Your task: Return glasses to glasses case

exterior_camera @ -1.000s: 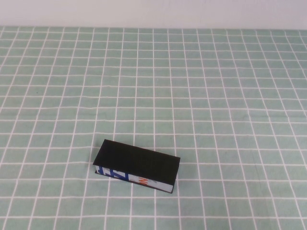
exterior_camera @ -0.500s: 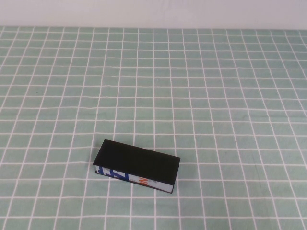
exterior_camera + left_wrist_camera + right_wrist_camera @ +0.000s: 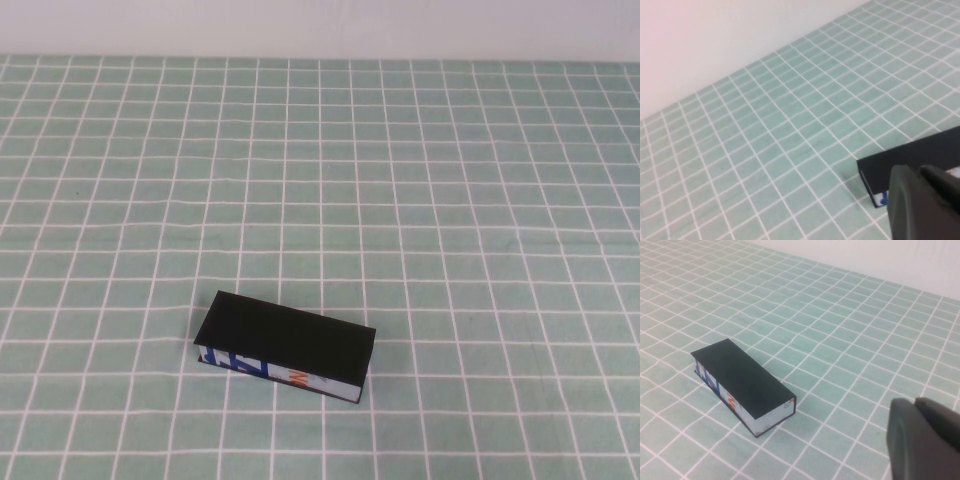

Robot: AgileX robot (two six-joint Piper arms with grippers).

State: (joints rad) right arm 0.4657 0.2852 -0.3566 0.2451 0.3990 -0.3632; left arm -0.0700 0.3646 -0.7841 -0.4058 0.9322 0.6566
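The black glasses case (image 3: 285, 342) lies closed on the green checked cloth at the near middle-left, its white strip with blue and orange print facing me. It also shows in the left wrist view (image 3: 912, 155) and the right wrist view (image 3: 742, 381). No glasses are in view. Neither arm shows in the high view. My left gripper (image 3: 919, 169) is shut and empty, high above the table. My right gripper (image 3: 915, 401) is shut and empty, above the cloth well to the case's side.
The green cloth with a white grid (image 3: 420, 200) covers the whole table. A plain white wall (image 3: 320, 25) runs along the far edge.
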